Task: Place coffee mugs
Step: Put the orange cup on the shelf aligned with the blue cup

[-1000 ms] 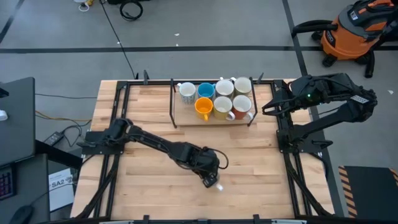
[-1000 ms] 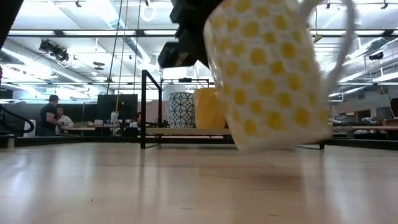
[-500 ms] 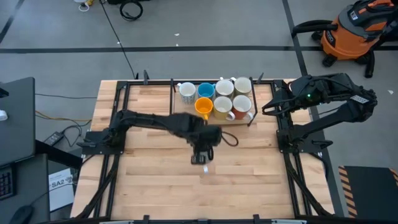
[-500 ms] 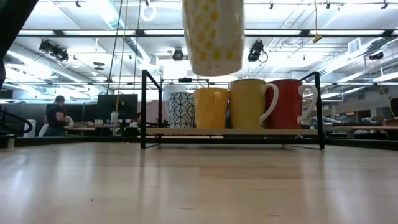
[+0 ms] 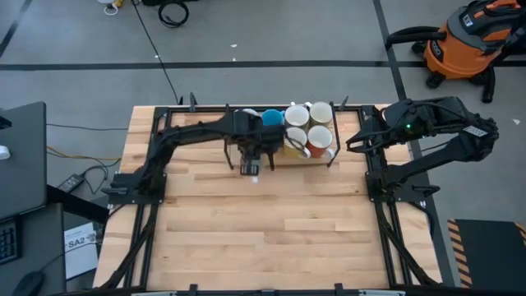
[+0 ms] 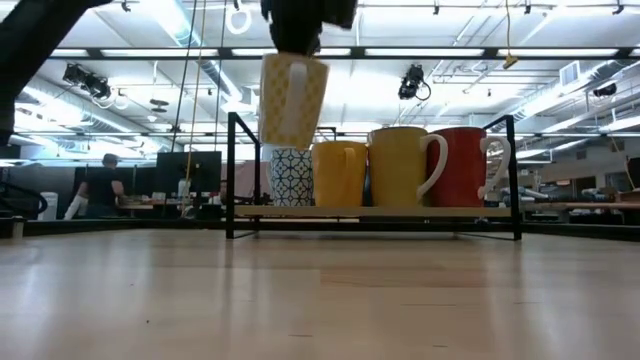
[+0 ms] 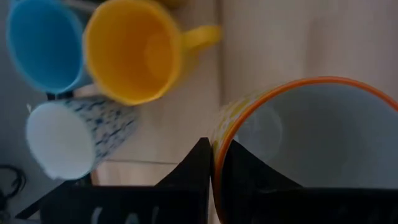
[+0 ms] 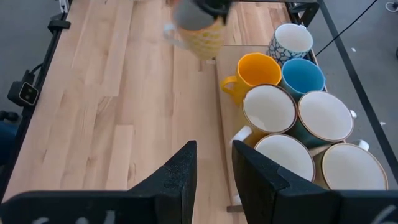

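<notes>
Left end effector (image 5: pixel 251 161) is pinched shut on the rim of a yellow-dotted mug (image 6: pixel 292 100), one finger inside the orange-edged lip and one outside, as the left wrist view shows. It carries the mug in the air, clear of the tabletop (image 5: pixel 271 222), just in front of the rack (image 6: pixel 375 212) at its left end. On the rack stand the other mugs: a patterned white mug (image 7: pixel 68 140) at the left end, a blue mug (image 7: pixel 43 43) and an orange mug (image 7: pixel 134 50) beside it, then four cream-lined ones (image 8: pixel 298 130) toward the right end, one of them red outside in the low view. The carried mug hangs slightly tilted, its handle facing the low camera. Ceramic like this is stiff, glazed and likely slick, fairly heavy for a rim pinch and apt to swing, and it would chip if knocked against the rack frame or a neighbouring mug. A wall grip near the handle side seems the steadiest hold. Right end effector (image 8: pixel 211 168) waits beyond the rack's right end, raised, its fingers parted and holding nothing.
</notes>
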You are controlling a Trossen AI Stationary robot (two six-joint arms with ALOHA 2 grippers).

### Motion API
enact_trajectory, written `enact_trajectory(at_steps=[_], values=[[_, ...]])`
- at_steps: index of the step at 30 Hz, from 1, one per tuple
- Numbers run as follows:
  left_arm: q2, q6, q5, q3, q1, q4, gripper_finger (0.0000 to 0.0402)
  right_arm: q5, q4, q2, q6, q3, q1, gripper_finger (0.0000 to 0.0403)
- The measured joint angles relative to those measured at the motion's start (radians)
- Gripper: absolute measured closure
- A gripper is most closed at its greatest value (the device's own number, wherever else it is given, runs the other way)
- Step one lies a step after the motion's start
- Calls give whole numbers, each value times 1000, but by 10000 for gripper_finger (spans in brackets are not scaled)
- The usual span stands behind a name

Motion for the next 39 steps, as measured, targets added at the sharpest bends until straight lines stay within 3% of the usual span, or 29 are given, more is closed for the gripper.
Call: enact_trajectory(at_steps=[10, 22, 39], values=[[1, 49, -8, -41, 145, 2, 371, 2, 1, 0, -5, 0, 0, 295], [0, 111, -2, -185, 236, 134, 370, 4, 0, 0, -32, 0, 0, 295], [1, 106, 2, -261, 258, 149, 364, 4, 0, 0, -54, 0, 0, 295]])
